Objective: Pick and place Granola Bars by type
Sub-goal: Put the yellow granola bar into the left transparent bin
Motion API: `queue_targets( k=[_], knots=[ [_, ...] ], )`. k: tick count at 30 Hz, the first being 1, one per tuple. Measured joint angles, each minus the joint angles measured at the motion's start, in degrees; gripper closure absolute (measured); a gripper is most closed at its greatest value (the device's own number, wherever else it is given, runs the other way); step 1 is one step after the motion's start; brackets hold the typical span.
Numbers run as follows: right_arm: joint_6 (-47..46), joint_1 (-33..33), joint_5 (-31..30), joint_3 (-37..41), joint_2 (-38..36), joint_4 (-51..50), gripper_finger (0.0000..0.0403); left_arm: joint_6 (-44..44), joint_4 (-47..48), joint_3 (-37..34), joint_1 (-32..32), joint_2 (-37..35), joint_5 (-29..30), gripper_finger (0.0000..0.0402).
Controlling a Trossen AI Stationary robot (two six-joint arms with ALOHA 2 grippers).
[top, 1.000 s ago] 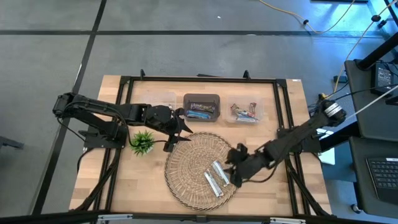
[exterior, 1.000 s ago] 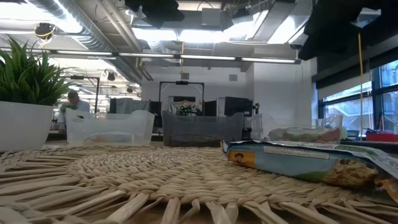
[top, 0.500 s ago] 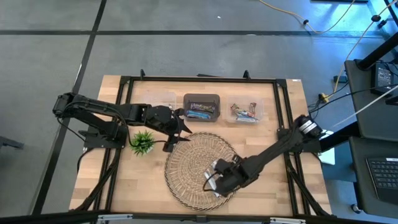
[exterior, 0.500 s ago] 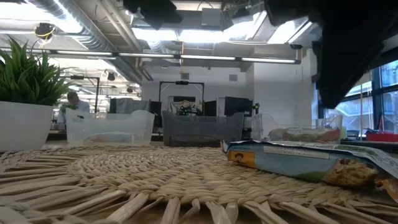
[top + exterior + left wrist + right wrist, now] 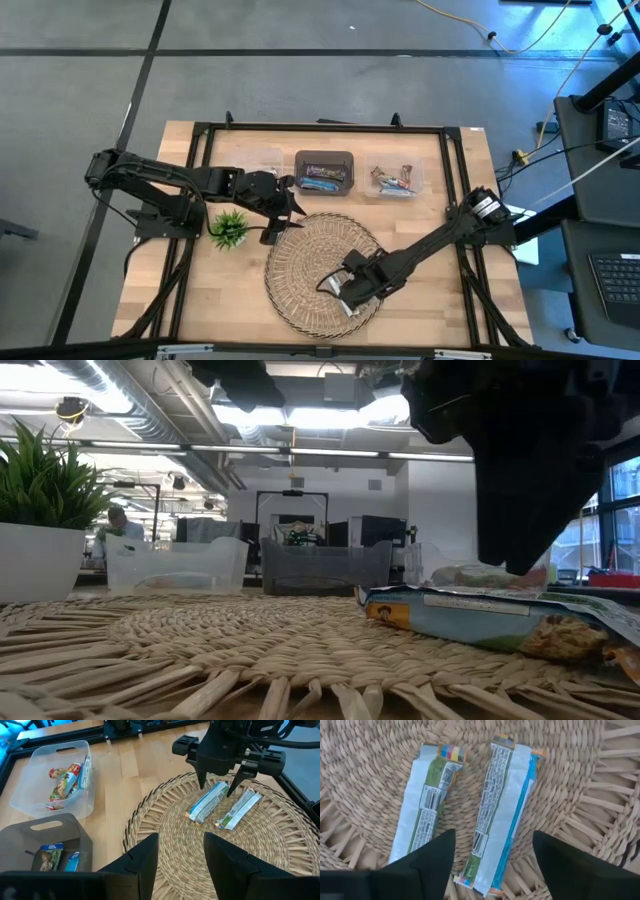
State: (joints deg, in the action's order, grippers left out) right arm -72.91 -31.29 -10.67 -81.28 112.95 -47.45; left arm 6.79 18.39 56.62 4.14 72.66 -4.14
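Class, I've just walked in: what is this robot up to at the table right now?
It is sorting granola bars. The right gripper, fingers open, hovers over two bars lying on the round wicker tray, straddling one of them. The left gripper waits, empty, near the tray's far edge. Other bars already sit in the grey bin and the clear bin.

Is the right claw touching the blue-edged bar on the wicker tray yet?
Apart. In the left wrist view the right claw hangs open above the blue-edged bar, fingertips either side, with wicker tray showing beneath them. The right wrist view agrees.
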Motion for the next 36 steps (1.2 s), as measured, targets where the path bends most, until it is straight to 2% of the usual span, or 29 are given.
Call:
queue_targets(
  k=[4,9,29,36],
  knots=[
    [-0.5,-0.04,0.06,0.0,0.0,-0.07,0.0127,0.0,0.0,0.0,0.0,0.0,0.02,0.0249],
    [-0.48,0.0,0.11,0.07,0.95,-0.39,0.0141,0.0,0.0,0.0,0.0,0.0,0.02,0.0252],
    [0.2,0.05,0.32,0.07,3.78,-0.02,0.0259,0.0,0.33,0.0,0.0,0.0,0.02,0.025],
    [2.94,0.05,0.3,0.07,3.78,0.44,0.0282,0.0,0.33,0.0,0.0,0.0,0.04,0.0252]
  ],
)
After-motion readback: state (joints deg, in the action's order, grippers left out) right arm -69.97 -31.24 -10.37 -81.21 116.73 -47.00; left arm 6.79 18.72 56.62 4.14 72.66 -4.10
